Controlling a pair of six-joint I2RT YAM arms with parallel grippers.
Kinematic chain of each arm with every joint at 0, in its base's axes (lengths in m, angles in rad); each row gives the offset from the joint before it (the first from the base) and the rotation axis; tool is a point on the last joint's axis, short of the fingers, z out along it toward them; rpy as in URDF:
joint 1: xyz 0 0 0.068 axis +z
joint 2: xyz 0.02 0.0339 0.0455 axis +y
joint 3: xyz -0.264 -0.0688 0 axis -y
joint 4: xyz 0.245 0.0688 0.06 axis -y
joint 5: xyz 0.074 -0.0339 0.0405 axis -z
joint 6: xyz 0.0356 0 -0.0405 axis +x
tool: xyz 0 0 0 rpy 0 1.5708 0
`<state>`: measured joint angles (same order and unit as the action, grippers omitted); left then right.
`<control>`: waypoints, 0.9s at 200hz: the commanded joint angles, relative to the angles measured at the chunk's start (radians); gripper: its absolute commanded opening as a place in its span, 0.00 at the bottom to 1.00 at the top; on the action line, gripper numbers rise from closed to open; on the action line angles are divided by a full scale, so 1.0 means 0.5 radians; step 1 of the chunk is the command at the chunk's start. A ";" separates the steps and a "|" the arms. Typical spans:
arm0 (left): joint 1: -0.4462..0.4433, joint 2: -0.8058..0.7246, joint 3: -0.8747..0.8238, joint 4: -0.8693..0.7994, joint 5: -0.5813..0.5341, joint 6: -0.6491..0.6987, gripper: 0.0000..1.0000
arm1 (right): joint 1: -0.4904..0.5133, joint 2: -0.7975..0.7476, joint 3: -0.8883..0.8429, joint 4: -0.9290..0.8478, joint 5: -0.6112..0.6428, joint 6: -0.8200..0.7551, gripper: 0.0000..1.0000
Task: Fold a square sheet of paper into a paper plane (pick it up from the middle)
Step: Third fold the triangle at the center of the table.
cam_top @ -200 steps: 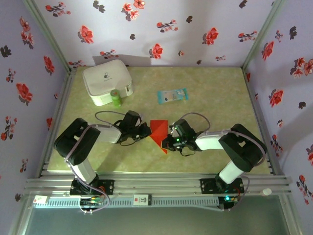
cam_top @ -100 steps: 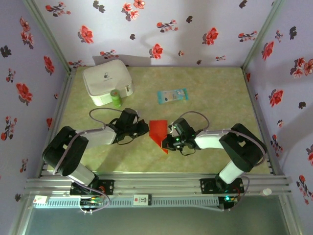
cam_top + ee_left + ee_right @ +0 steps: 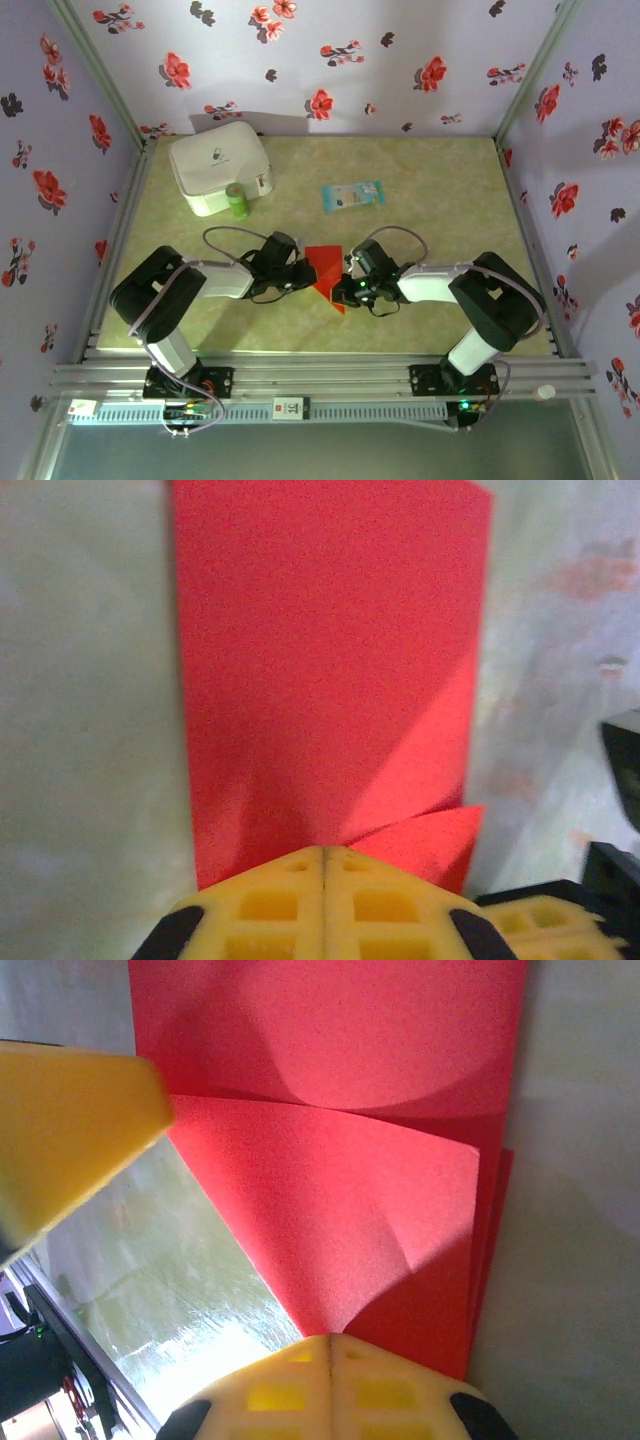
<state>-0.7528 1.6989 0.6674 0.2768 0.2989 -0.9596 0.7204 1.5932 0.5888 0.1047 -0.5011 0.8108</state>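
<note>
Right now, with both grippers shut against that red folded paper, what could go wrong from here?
The folded flap of the thin bright red paper sheet bows up off the layer beneath; it may spring open unless creased flat. The shut left gripper and shut right gripper meet the sheet from opposite sides, so an uneven push could slide or crumple it on the pale green tabletop.

Lilac walls (image 3: pixel 400 100) — red-flower print; mottled green tabletop (image 3: pixel 450 170); aluminium rail (image 3: pixel 330 378) near edge.
</note>
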 commanded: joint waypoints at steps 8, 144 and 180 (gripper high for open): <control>-0.001 0.068 -0.035 -0.080 -0.075 -0.001 0.00 | -0.017 -0.057 0.034 -0.256 0.090 -0.056 0.01; -0.004 0.067 -0.077 -0.099 -0.101 -0.002 0.00 | 0.010 0.251 0.220 -0.054 -0.064 -0.017 0.02; 0.001 0.084 -0.071 -0.106 -0.104 0.004 0.00 | 0.010 0.093 0.037 -0.084 -0.033 -0.017 0.02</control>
<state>-0.7528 1.7027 0.6579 0.3023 0.2955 -0.9619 0.7200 1.6947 0.6827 0.1211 -0.5491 0.8043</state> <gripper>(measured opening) 0.044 0.046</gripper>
